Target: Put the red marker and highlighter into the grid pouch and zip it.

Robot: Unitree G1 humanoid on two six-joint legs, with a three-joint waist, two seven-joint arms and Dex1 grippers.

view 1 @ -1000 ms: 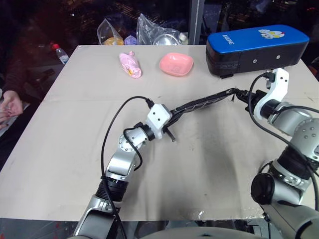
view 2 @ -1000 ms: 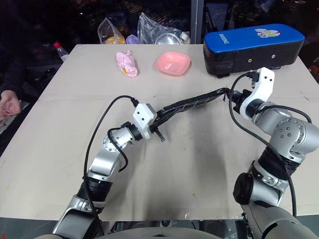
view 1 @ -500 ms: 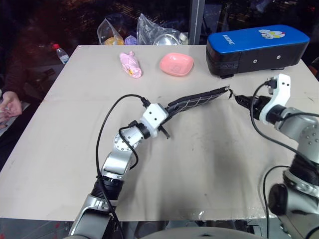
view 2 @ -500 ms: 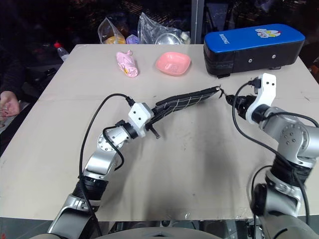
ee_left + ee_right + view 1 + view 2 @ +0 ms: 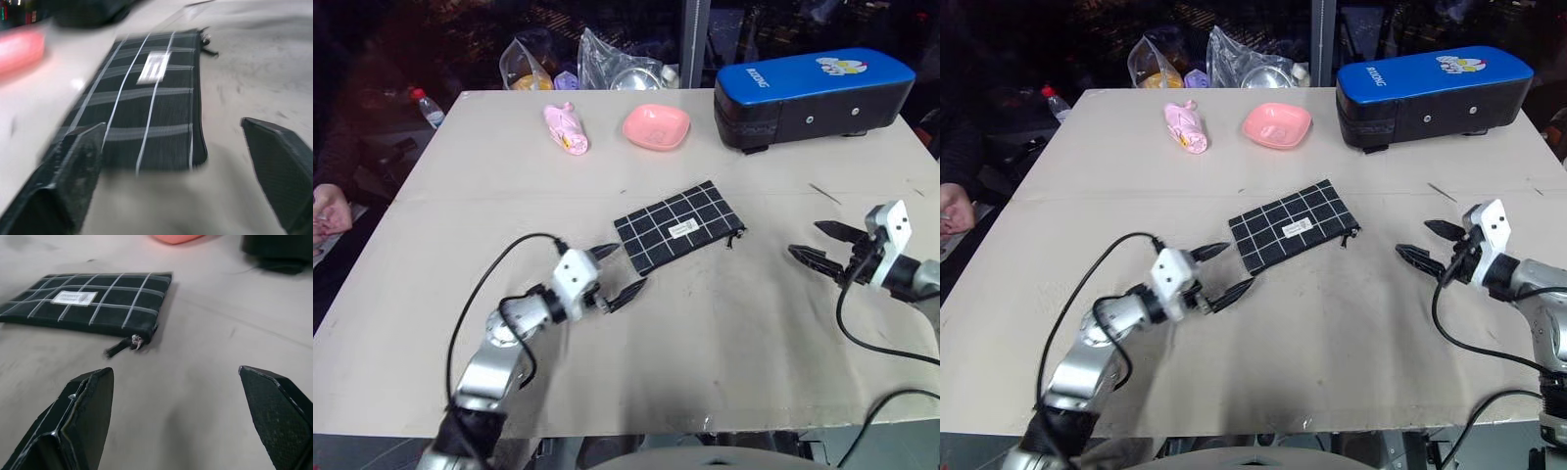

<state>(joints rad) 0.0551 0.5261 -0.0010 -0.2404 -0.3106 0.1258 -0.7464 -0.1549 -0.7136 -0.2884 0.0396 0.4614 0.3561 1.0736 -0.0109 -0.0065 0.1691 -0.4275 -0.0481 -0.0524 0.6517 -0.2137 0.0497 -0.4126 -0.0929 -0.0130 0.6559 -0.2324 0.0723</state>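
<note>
Both jaws spread, empty, either side of the zipped grid pouch (image 5: 678, 227) lying flat.

Grid pouch (image 5: 678, 228) lies flat on the surface (image 5: 724, 323), label up, zipper pull toward the right gripper (image 5: 820, 244). Left gripper (image 5: 615, 271) just beside the pouch's near-left corner, fingers spread, empty. Right gripper apart from pouch, fingers spread. Blue-topped case (image 5: 813, 93), pink dish (image 5: 657, 125) at far edge.
</note>
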